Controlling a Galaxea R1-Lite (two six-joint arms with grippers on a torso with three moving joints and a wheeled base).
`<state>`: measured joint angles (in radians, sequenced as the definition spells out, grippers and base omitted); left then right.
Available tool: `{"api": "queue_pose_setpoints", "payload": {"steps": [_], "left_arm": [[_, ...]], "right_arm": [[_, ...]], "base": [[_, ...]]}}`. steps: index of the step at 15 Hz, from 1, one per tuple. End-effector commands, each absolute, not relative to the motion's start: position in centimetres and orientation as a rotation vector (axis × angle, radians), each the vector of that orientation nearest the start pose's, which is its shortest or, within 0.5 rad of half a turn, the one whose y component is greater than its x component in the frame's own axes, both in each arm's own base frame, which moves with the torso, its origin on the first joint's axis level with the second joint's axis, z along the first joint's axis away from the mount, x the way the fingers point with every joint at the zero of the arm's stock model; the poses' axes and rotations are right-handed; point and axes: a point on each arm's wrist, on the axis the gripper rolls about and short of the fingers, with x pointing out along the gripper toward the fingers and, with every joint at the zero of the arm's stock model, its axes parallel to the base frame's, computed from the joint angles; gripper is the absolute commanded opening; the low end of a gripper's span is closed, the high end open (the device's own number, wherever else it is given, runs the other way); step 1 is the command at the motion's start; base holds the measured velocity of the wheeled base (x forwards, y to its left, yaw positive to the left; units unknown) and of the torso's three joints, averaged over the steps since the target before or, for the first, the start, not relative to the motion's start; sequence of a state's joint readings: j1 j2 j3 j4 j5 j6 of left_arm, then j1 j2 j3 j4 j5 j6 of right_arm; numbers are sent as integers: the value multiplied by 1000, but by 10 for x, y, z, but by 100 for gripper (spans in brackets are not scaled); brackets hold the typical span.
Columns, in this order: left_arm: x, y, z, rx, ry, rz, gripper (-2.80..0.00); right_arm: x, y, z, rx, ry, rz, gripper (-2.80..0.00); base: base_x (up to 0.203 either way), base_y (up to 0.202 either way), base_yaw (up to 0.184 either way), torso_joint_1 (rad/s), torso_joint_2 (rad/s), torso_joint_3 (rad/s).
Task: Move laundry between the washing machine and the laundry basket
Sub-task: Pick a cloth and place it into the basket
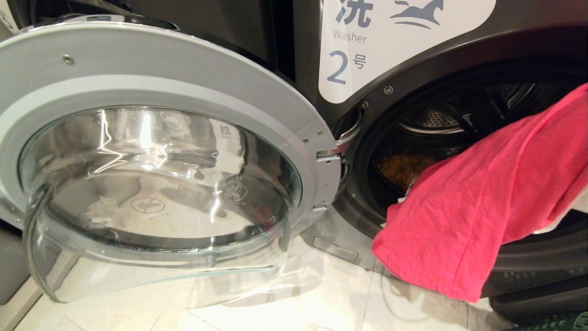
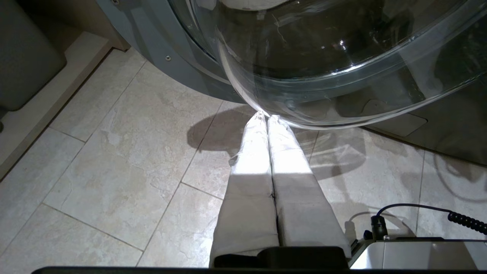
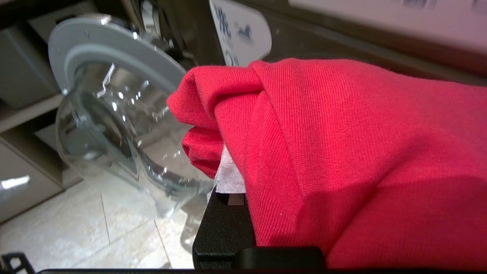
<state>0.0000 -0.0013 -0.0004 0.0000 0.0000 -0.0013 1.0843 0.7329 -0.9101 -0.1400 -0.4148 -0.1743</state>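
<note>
The washing machine (image 1: pixel 367 46), marked 2, stands with its round glass door (image 1: pixel 151 87) swung wide open. A bright red-pink garment (image 1: pixel 482 197) of the laundry hangs out of the drum mouth, lifted from the right edge of the head view. It drapes over my right gripper (image 3: pixel 243 160), which is shut on it, with only one white-wrapped finger (image 3: pixel 228 179) showing. An orange-yellow piece (image 1: pixel 404 168) lies inside the drum, with a bit of white cloth (image 1: pixel 406 193) at the rim. My left gripper (image 2: pixel 266 118) is shut and empty, low over the floor under the door glass. A sliver of the green laundry basket (image 1: pixel 574 322) shows at the bottom right.
The open door's bulging glass bowl (image 2: pixel 342 57) juts out over the pale tiled floor (image 1: pixel 298 303) and hangs just above the left fingertips. A low grey cabinet (image 2: pixel 26 57) and step sit beside the door. A coiled black cable (image 2: pixel 464 220) runs near the left wrist.
</note>
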Motion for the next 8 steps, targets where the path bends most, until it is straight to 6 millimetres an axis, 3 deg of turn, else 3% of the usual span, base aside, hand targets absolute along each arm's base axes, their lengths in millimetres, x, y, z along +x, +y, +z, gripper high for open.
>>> {"api": "queue_pose_setpoints", "payload": {"steps": [1, 4, 8], "left_arm": [[-23, 0, 76, -2, 0, 0, -280], [-23, 0, 75, -2, 0, 0, -280], [-23, 0, 75, -2, 0, 0, -280]], "right_arm": [[29, 35, 353, 44, -302, 639, -280], [32, 42, 378, -23, -369, 615, -280], [31, 43, 380, -189, -440, 619, -280]], "base": [[0, 0, 0, 0, 0, 0], [0, 0, 0, 0, 0, 0], [0, 0, 0, 0, 0, 0]]}}
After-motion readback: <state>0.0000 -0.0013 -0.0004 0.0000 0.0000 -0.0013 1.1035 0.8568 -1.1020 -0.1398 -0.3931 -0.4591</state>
